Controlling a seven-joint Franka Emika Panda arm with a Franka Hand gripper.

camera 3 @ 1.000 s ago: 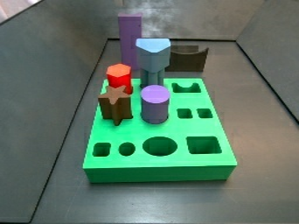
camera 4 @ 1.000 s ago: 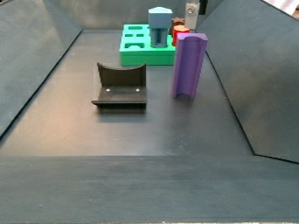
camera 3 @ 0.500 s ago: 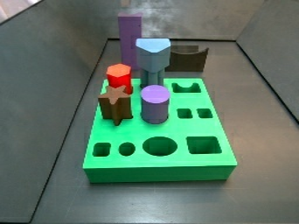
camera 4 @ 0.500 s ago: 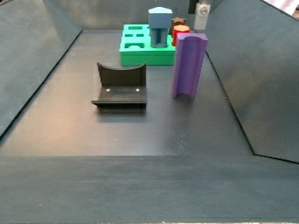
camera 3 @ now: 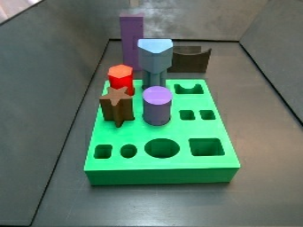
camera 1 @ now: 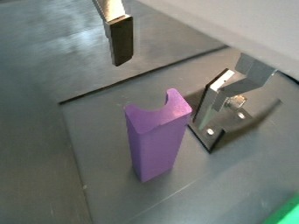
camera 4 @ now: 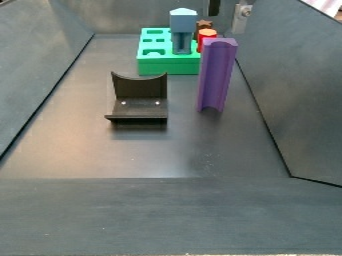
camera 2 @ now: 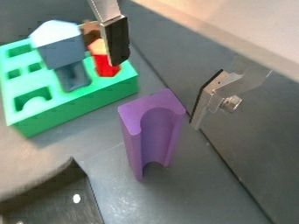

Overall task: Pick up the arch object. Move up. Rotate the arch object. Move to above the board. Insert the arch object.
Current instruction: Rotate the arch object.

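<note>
Gripper (camera 4: pixel 245 11) shifted right, higher (top edge only).

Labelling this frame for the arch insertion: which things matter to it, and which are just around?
In play:
- arch object, standing free on the floor
- board
- gripper, high above the board's far end; both fingers in wrist views

Around:
- fixture
- purple cylinder
- red piece

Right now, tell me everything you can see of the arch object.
The arch object is a tall lilac-purple block that looks like smooth matte plastic, with flat sides and a curved notch cut into its top end, plain in a wrist view. It stands upright on the dark floor, apart from the board and beside the fixture, touching neither. Nothing grips it: the gripper is up near the back wall, and both fingers show in each wrist view, off to either side of the block.
</note>
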